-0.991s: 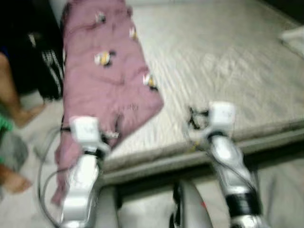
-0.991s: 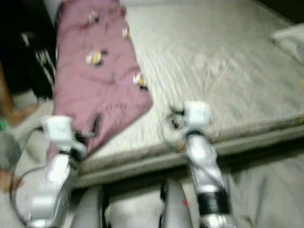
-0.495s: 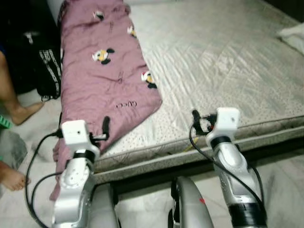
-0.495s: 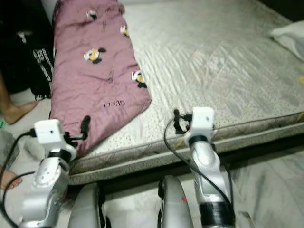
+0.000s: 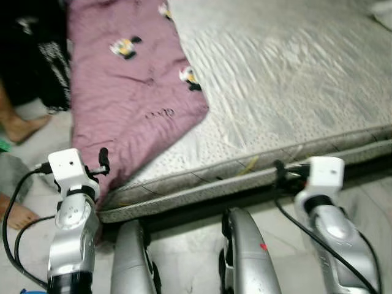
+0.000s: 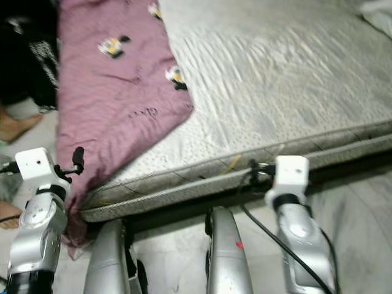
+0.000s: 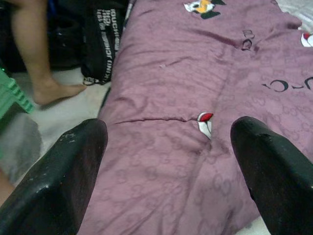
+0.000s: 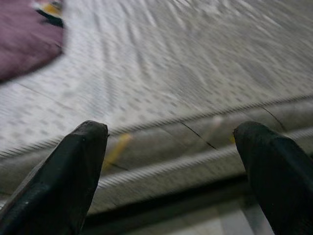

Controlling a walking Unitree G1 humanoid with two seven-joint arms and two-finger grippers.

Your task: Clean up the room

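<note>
1. Grey quilted mattress [image 5: 288,86] is filling most of the head views, lying low on the floor, with a mauve cartoon-print blanket [image 5: 125,92] spread along its left side and spilling over the near corner toward the floor.
2. Compared with half a second ago, the whole picture is sitting nearer and lower on the bed edge, so the camera is moving in, probably as the robot steps or bends closer; the blanket itself is not shifting.
3. Only the right arm is now showing lower in the head views; the left gripper [image 5: 103,160] is hovering just beside the blanket's hanging edge, its fingers [image 7: 73,166] spread wide and holding nothing.
4. The right gripper [image 5: 280,173] is facing the mattress rim, likewise wide apart and empty.
5. A person's bare foot [image 5: 21,127] is standing on the floor at the left, near a black bag [image 7: 105,39].
6. Judging by this, tidying the blanket is about to begin; no grasp is made yet.
</note>
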